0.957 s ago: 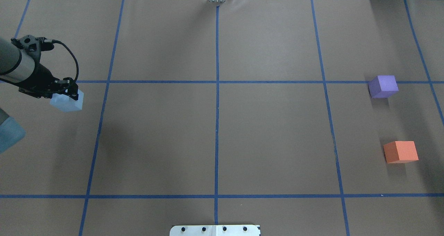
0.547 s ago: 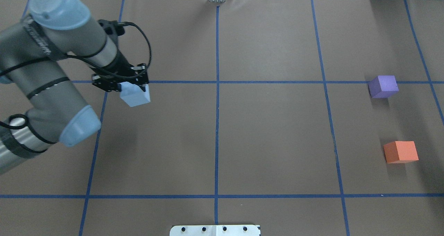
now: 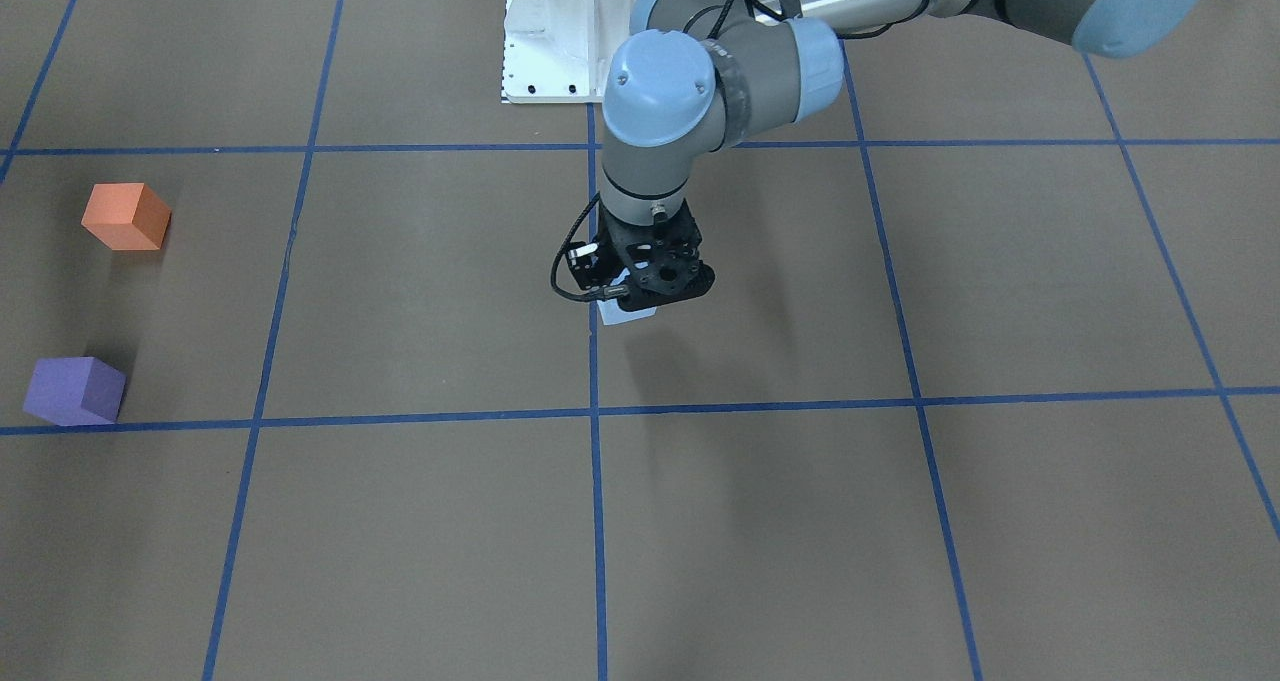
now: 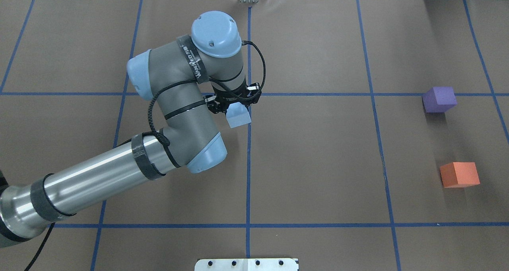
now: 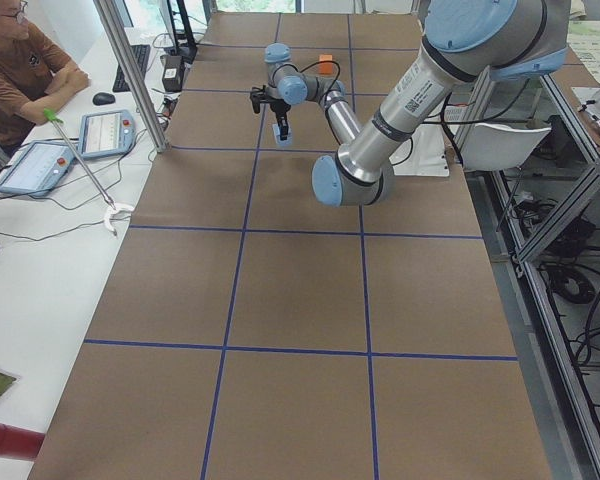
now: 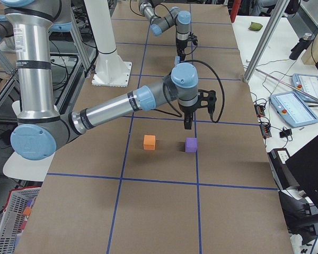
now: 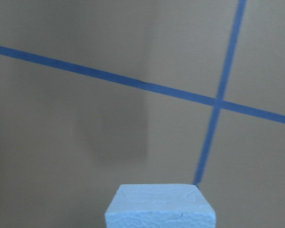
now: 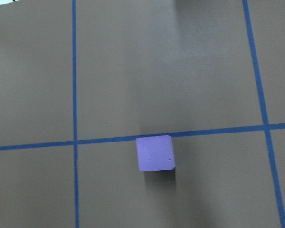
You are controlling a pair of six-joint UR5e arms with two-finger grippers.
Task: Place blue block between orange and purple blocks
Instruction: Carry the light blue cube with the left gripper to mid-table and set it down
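My left gripper (image 4: 237,108) is shut on the light blue block (image 4: 238,116) and holds it above the table's centre line, in the air. The block also shows in the front-facing view (image 3: 628,314) and at the bottom of the left wrist view (image 7: 159,206). The purple block (image 4: 439,99) and the orange block (image 4: 459,174) sit far to the right, apart from each other with bare table between them. The right wrist view looks down on the purple block (image 8: 155,153). My right gripper (image 6: 187,124) shows only in the exterior right view, empty above the table, and I cannot tell whether it is open or closed.
Blue tape lines (image 4: 248,143) grid the brown table. The white robot base plate (image 3: 570,31) is at the robot's edge. An operator (image 5: 20,70) sits at a side desk with tablets (image 5: 105,130).
My left arm has swept to the right with the blue block in its grip, from the table's left edge to the centre line. The purple and orange blocks have not moved.
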